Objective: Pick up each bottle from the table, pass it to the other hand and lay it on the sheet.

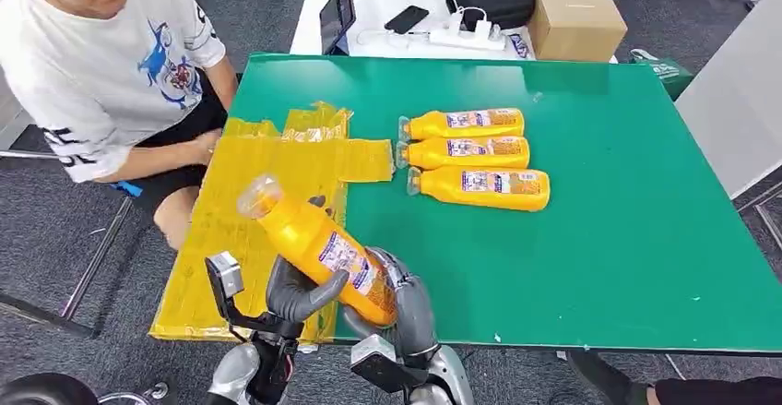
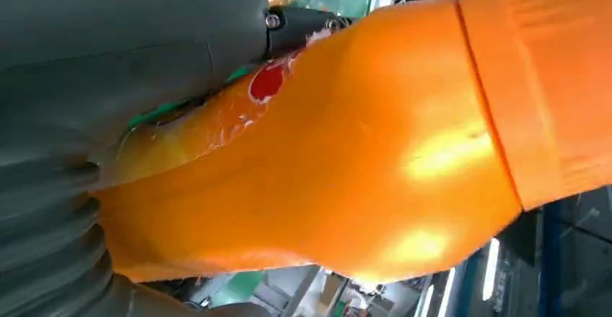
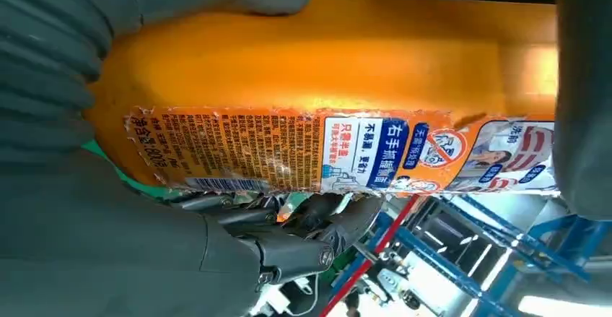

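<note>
Held bottle (image 1: 318, 248) is showing glossy orange plastic with a wrinkled printed label; the sheet (image 1: 231, 230) is appearing crinkled and shiny; the table (image 1: 599, 239) is presenting matt green.

The green surface (image 1: 599, 267) carries a yellow sheet (image 1: 231, 211) along its left side, crumpled at the far end. Just right of the sheet, three orange bottles (image 1: 470, 158) lie side by side, apparently touching, with their caps toward the sheet.

held bottle (image 3: 346, 79) label: "右手抓握侧面", "净含量: 800g"
</note>
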Motion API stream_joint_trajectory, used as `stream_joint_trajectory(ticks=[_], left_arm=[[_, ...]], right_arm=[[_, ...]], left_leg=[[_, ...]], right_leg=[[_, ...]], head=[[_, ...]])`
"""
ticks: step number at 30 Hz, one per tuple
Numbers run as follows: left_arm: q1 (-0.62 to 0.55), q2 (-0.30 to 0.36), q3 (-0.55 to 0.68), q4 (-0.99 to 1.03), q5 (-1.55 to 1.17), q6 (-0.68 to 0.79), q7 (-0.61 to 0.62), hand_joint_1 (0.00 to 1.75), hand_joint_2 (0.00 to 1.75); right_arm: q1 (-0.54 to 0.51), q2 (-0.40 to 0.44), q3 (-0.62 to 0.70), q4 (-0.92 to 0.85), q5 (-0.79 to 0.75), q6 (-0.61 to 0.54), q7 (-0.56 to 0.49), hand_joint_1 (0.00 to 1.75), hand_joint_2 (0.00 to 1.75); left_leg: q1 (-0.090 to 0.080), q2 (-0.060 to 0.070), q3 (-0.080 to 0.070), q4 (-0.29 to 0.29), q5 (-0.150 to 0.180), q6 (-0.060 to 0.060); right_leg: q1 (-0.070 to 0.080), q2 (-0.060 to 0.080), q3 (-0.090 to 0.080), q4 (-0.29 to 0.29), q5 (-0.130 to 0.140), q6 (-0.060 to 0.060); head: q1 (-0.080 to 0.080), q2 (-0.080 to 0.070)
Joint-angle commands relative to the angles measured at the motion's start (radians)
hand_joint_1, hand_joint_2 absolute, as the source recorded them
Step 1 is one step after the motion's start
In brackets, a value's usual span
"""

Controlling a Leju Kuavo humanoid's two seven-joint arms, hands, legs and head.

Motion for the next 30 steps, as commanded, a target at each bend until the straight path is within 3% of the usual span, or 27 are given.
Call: stream_joint_trajectory(ticks=[1,6,29,30], left_arm=[[-0.042,0.022,-0.025,0.086,0.004,-0.008,0.010,0.00,1.75],[-0.042,0.022,-0.019,0.076,0.059,-0.064,-0.001,0.00,1.75],[-0.029,0.015,-0.005,0.045,0.107,-0.102,-0.017,0.00,1.75],[-0.023,0.015,-0.004,0.031,0.123,-0.121,-0.019,0.87,1.75]], right_arm=[[-0.046,-0.006,0.079,0.123,0.016,0.054,-0.002,1.75,1.75],[-0.068,0.003,0.104,0.208,0.013,0.129,-0.002,1.75,1.75],[-0.077,0.009,0.091,0.254,0.026,0.166,-0.002,1.75,1.75],[-0.078,0.010,0.085,0.267,0.024,0.181,-0.002,1.75,1.75]], left_leg=[[0.001,0.002,0.005,-0.001,-0.002,-0.001],[0.001,0.001,0.006,-0.001,-0.002,-0.001],[0.002,0.000,0.006,0.000,-0.002,-0.001],[0.001,0.000,0.004,-0.001,-0.001,-0.001]], right_leg=[[0.001,0.000,0.005,-0.001,-0.001,-0.001],[0.002,0.000,0.006,-0.002,-0.001,-0.002],[0.002,-0.002,0.007,-0.002,-0.002,-0.002],[0.001,-0.002,0.005,-0.001,-0.002,-0.001]], head=[[-0.001,0.000],[0.000,0.000],[0.000,0.000],[0.000,0.000]])
